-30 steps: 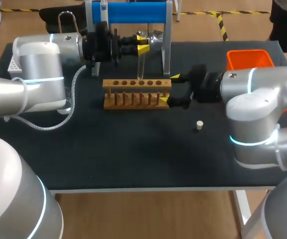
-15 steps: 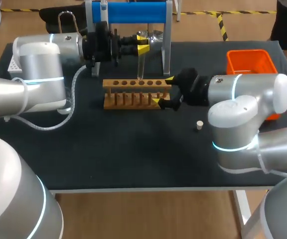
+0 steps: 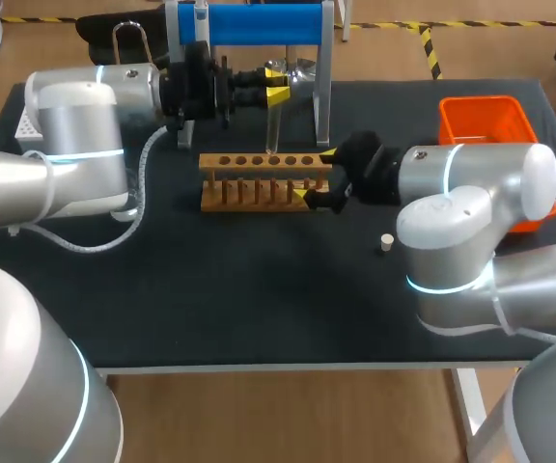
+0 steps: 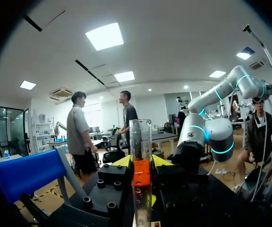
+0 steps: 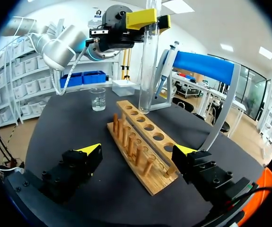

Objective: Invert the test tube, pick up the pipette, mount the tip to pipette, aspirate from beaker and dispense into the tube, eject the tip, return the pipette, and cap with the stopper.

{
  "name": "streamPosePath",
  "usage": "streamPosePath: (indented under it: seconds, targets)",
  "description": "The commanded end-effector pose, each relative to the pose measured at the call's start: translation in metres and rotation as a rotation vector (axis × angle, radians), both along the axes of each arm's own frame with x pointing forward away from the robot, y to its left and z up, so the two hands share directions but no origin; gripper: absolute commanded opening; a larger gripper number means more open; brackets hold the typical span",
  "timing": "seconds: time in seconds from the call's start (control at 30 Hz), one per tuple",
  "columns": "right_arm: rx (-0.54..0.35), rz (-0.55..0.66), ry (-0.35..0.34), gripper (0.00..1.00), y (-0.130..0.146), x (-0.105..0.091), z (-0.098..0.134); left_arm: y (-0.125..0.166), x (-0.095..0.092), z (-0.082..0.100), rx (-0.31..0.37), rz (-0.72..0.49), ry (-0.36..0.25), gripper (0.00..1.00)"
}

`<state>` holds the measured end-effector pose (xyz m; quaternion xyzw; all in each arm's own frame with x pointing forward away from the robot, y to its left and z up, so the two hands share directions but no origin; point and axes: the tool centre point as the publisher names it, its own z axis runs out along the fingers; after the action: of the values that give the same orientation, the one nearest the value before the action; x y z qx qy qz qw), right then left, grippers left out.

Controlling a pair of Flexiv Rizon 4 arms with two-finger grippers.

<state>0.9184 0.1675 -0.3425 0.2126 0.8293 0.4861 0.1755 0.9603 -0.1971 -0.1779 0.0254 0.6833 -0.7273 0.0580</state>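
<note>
Head view shows the left fingers gripping the test tube upright, its low end just over the wooden rack. The right fingers are wide open, one on each side of the rack's end. The stopper lies on the bench nearby.

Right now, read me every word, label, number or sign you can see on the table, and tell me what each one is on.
No text can be read.
The test tube, the rack and the orange bin show no print.
Any scale on the beaker or the pipette is too small to read.
</note>
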Motion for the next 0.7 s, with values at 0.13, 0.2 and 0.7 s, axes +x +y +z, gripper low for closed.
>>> streamPosePath:
  seconds: [0.13, 0.2, 0.7]
  targets:
    - [-0.004, -0.008, 0.016, 1.00, 0.0016, 0.0024, -0.0025, 0.0007, 0.0014, 0.0001, 0.001, -0.005, 0.001, 0.00]
    - [-0.003, -0.010, 0.019, 1.00, 0.0016, 0.0026, -0.0028, 0.0007, 0.0014, 0.0001, 0.001, -0.005, 0.001, 0.00]
    - [-0.006, -0.018, 0.019, 1.00, 0.0014, 0.0030, -0.0031, 0.0007, 0.0014, 0.0001, 0.001, -0.005, 0.001, 0.00]
